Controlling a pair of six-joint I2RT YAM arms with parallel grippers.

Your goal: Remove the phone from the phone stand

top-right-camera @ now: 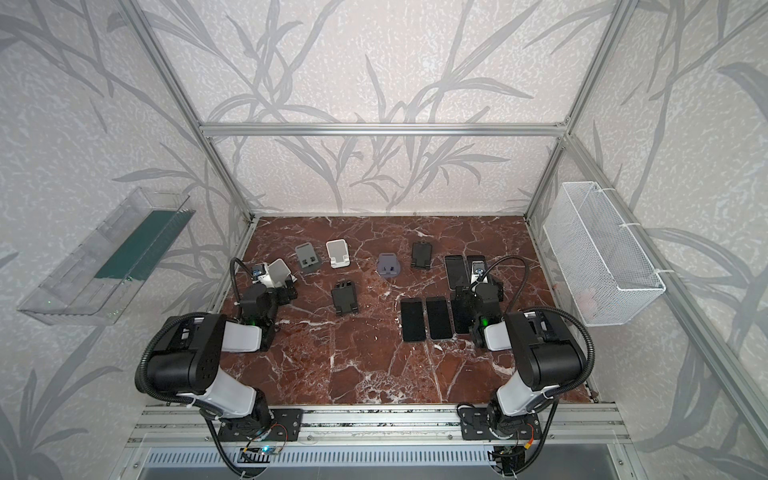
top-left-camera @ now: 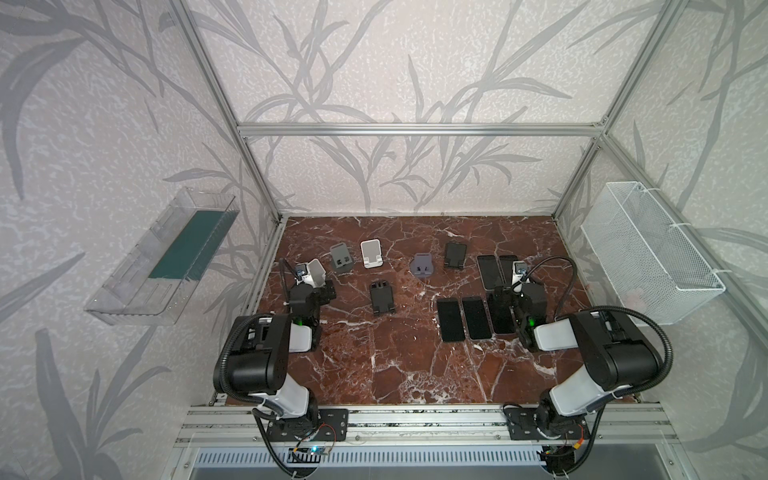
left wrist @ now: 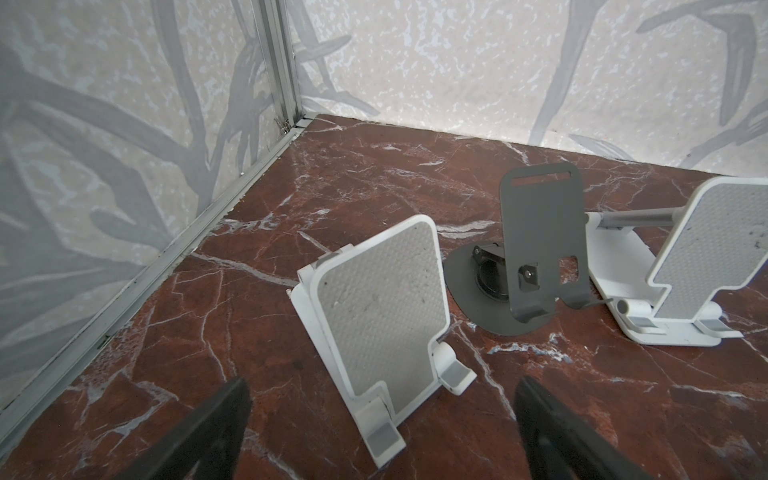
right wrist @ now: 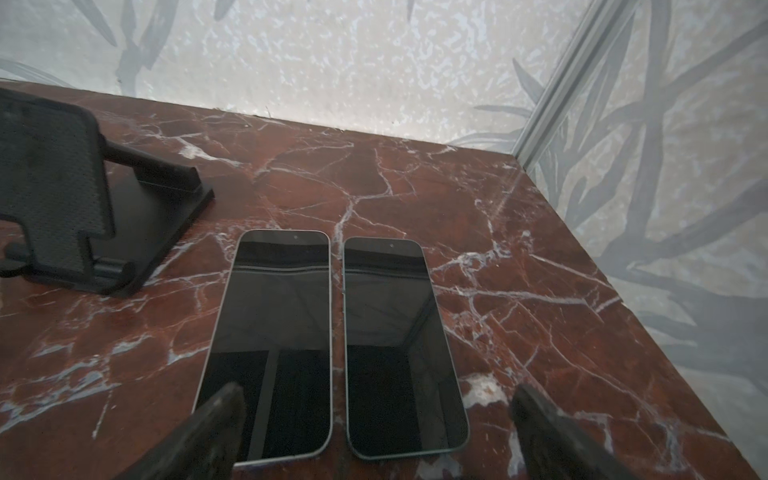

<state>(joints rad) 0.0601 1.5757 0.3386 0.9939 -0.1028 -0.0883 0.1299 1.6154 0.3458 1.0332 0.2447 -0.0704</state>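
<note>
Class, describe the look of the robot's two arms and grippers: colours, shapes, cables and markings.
Both the left arm and right arm have bulky black joint housings joined by white link shells. A black ribbed cable hose loops over each, and a small green light glows near each wrist. The left gripper and right gripper have dark, tapered fingers.

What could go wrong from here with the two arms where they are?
1. The right gripper hangs open over two phones lying side by side; coming down could scrape a screen or nudge both.
2. The left gripper stands open facing the empty white stand; pushing forward might topple it toward the grey stand.
</note>
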